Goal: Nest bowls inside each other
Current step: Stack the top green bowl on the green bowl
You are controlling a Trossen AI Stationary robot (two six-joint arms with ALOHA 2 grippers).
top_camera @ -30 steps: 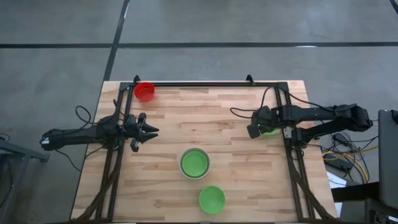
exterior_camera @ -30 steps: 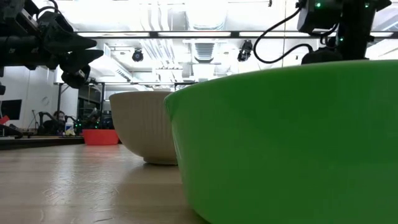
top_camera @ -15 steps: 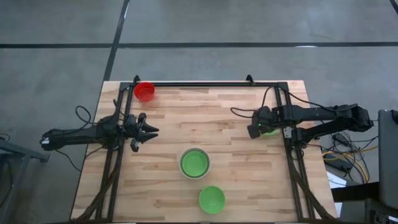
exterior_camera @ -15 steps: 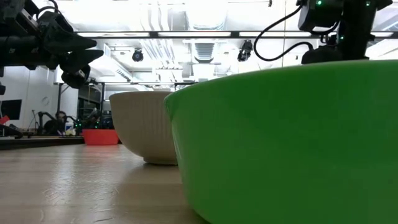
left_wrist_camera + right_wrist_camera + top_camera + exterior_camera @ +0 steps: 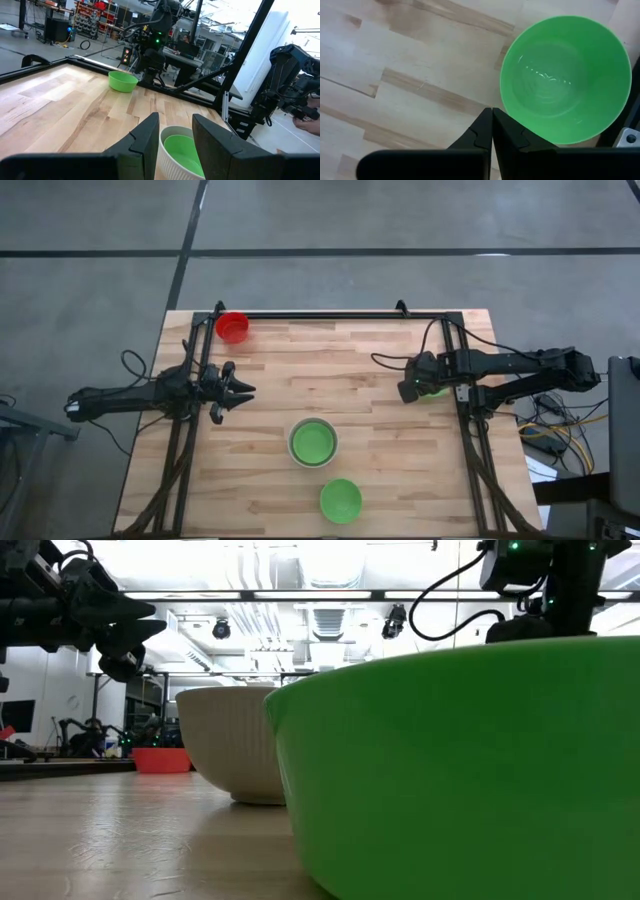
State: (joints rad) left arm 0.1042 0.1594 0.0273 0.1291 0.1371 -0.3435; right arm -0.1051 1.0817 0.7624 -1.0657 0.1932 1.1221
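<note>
High view, front of table to back: a lone green bowl (image 5: pixel 340 500) sits at the near edge; behind it, one green bowl already rests inside the whitish bowl (image 5: pixel 313 443). Farther back, the left gripper (image 5: pixel 240 391) hovers with fingers apart, empty, while the right gripper (image 5: pixel 405 392), fingers pressed together and holding nothing, hangs beside a third green bowl (image 5: pixel 435 390) at the right rail. A red bowl (image 5: pixel 232 327) waits in the far left corner. One nesting appears done; three bowls remain.
</note>
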